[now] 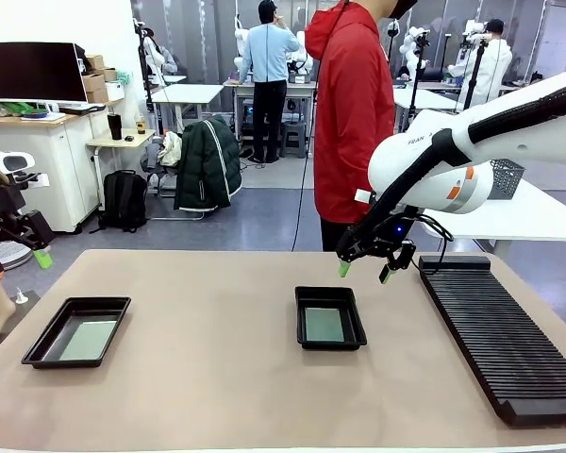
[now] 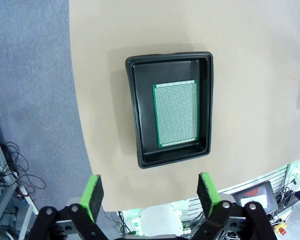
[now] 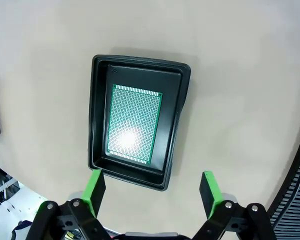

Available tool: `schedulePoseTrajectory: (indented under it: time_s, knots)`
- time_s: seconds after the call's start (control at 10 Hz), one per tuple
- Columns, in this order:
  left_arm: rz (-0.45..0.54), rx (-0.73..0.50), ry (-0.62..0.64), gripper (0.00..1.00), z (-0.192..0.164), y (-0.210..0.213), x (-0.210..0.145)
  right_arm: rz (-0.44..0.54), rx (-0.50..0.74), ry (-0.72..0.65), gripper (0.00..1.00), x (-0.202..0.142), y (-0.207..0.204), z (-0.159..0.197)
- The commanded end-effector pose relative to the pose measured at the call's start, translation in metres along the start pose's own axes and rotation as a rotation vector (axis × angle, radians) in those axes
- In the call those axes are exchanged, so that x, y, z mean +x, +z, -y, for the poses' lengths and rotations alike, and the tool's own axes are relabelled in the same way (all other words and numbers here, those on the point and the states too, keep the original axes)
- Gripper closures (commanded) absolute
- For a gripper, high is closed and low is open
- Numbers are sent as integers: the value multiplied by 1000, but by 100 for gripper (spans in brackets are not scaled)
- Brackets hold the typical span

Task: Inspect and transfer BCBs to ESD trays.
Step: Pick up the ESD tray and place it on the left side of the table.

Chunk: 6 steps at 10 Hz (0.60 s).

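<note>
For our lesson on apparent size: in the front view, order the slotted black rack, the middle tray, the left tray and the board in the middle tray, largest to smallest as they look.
1. Slotted black rack.
2. Left tray.
3. Middle tray.
4. Board in the middle tray.

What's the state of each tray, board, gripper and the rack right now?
Left tray: holds one board, flat.
Middle tray: holds one board, flat.
Left board: lying in left tray, untouched.
Middle board: lying in middle tray, untouched.
Left gripper: open, empty, raised near left tray.
Right gripper: open, empty, raised beyond middle tray.
Slotted rack: no boards seen.
</note>
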State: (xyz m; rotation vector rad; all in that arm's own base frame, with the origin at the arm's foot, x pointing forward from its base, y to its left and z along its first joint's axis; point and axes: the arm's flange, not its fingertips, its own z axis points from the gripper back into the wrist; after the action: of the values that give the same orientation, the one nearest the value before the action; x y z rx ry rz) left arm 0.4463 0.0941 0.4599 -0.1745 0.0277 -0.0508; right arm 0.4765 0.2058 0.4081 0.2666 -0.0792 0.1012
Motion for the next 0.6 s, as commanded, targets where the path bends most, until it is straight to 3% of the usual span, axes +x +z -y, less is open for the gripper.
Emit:
schedulePoseTrajectory:
  time_s: [0.0, 0.5]
  knots:
    - [10, -6, -8, 0, -1, -1, -1, 8, 5, -4, 0, -1, -1, 0]
    - [0, 0, 0, 0, 0, 0, 0, 0, 0, 0, 0, 0, 0, 0]
